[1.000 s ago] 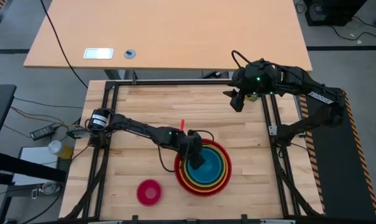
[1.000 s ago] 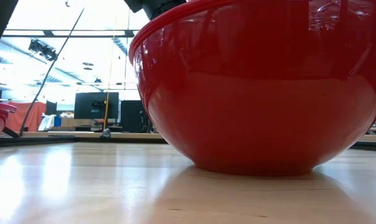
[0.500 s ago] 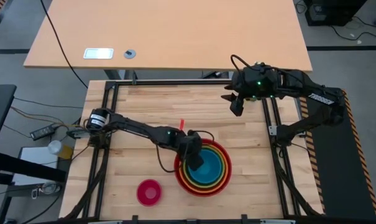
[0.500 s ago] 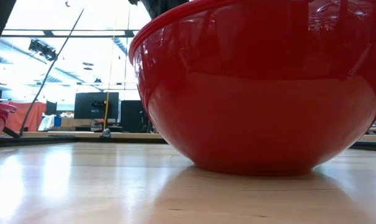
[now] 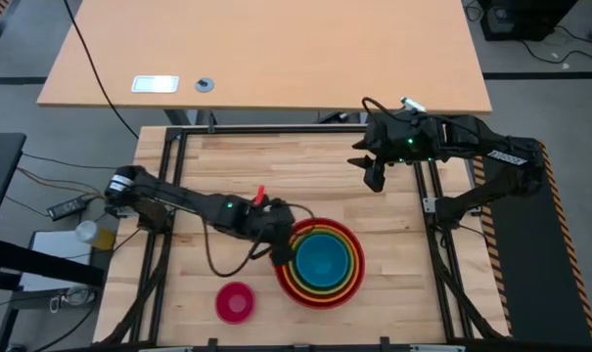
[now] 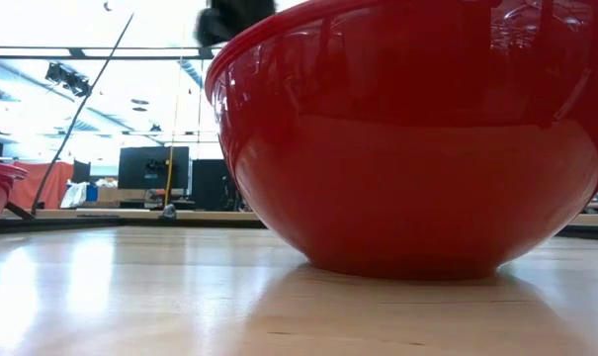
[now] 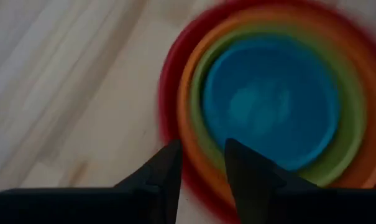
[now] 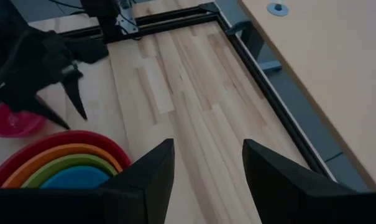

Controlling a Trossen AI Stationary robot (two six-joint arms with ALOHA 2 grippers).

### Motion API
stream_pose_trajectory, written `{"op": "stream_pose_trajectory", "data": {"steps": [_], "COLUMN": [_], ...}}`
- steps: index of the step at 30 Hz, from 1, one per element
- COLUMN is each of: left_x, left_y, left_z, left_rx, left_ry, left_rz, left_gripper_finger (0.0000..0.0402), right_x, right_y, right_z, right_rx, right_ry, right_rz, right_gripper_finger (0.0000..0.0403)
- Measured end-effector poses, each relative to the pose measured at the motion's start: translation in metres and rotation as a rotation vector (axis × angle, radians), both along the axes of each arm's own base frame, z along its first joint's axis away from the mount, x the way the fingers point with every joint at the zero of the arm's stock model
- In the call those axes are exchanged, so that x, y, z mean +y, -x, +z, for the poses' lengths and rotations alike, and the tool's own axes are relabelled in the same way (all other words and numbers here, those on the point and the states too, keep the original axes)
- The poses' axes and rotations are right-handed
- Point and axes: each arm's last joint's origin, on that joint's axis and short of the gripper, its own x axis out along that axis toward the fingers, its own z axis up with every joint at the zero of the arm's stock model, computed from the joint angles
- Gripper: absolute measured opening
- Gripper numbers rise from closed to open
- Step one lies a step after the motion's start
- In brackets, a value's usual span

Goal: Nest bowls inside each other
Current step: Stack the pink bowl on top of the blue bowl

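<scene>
1. High view: four bowls sit nested near the table's front edge, the red bowl (image 5: 320, 264) outermost, then the orange bowl (image 5: 338, 242), the olive-green bowl (image 5: 341, 256) and the blue bowl (image 5: 321, 262) in the middle. The pink bowl (image 5: 236, 302) stands alone, apart to their front left, so it looks like the one piece yet to go in. The left gripper (image 5: 282, 251) hangs at the stack's left rim with nothing in it. The right gripper (image 5: 376, 174) waits well back toward the far right corner of the table (image 5: 227, 166), clear of the work.

2. Low view: the red bowl's wall fills most of the picture, sitting flat on the wood; a sliver of the pink bowl's rim shows at the left edge. Neither gripper can be made out clearly here.

3. Left wrist view: the two dark fingers (image 7: 166, 171) stand parted with a narrow gap, empty, just over the red and orange rims, the blue bowl lying seated dead centre beyond them.

4. Right wrist view: its own fingers (image 8: 153, 168) are spread wide and hold nothing; past them lie the stack's rims, the pink bowl and the left arm.
</scene>
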Motion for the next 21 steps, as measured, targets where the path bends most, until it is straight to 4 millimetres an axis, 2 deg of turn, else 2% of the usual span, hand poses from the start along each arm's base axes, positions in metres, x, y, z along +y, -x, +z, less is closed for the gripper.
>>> {"op": "stream_pose_trajectory", "data": {"steps": [5,12,18,21], "left_x": [-0.015,-0.046,-0.072,-0.079], "left_y": [0.033,0.065,0.083,0.088], "left_z": [0.007,0.007,-0.019,-0.028], "left_rx": [0.137,0.274,0.359,0.38], "left_ry": [-0.033,-0.043,0.059,0.085], "left_rz": [-0.064,-0.177,-0.312,-0.347], "left_gripper_finger": [0.0126,0.0126,0.0126,0.0126], "right_x": [0.005,0.013,0.019,0.022], "right_y": [0.0,-0.001,-0.001,-0.001], "right_z": [0.0,0.0,0.0,0.0], "right_rx": [0.004,-0.006,-0.002,-0.005], "right_ry": [0.003,-0.01,0.007,0.01], "right_rz": [0.017,0.033,0.039,0.034], "right_gripper_finger": [0.0196,0.0196,0.0196,0.0196]}}
